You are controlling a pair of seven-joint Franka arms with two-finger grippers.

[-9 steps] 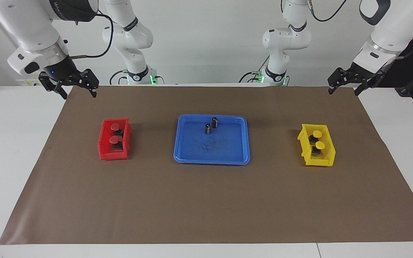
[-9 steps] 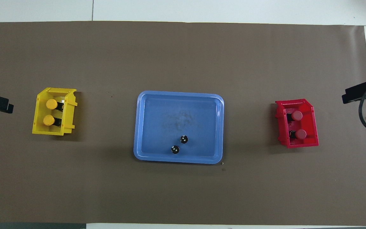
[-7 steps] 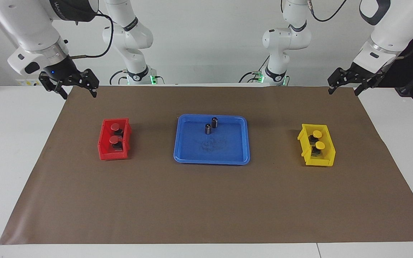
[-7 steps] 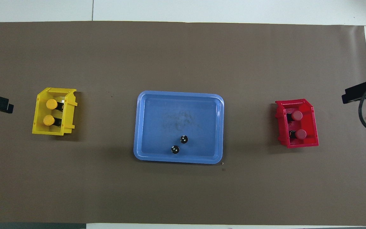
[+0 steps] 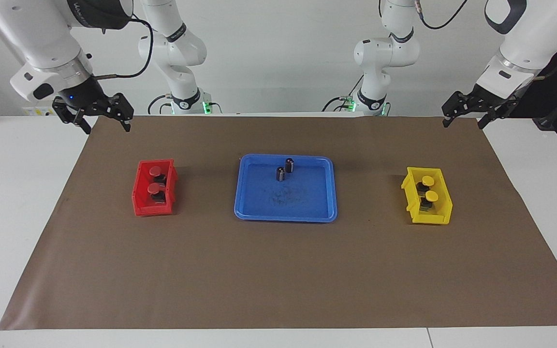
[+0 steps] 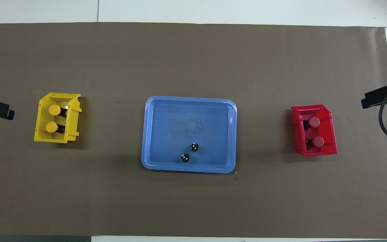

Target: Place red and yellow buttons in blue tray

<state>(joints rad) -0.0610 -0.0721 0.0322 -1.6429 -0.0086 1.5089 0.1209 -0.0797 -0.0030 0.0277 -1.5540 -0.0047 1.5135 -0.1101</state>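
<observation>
Two red-capped buttons (image 5: 154,171) (image 6: 317,142) sit in the small red bin (image 5: 139,198) (image 6: 331,148). Two yellow-capped buttons (image 5: 432,196) (image 6: 54,110) sit in the small yellow bin (image 5: 445,210) (image 6: 40,134). The blue tray (image 5: 307,208) (image 6: 166,117) lies mid-table and holds only two dark capless cylinders (image 5: 284,169) (image 6: 189,152). My right gripper (image 5: 106,126) is open and raised over the mat's edge at the right arm's end. My left gripper (image 5: 462,123) is open and raised over the mat's edge at the left arm's end. Both arms wait.
A brown mat (image 5: 278,270) (image 6: 193,60) covers most of the white table. Two further robot arms (image 5: 182,53) stand at the table's robot end. A black cable (image 6: 386,124) loops from the right arm.
</observation>
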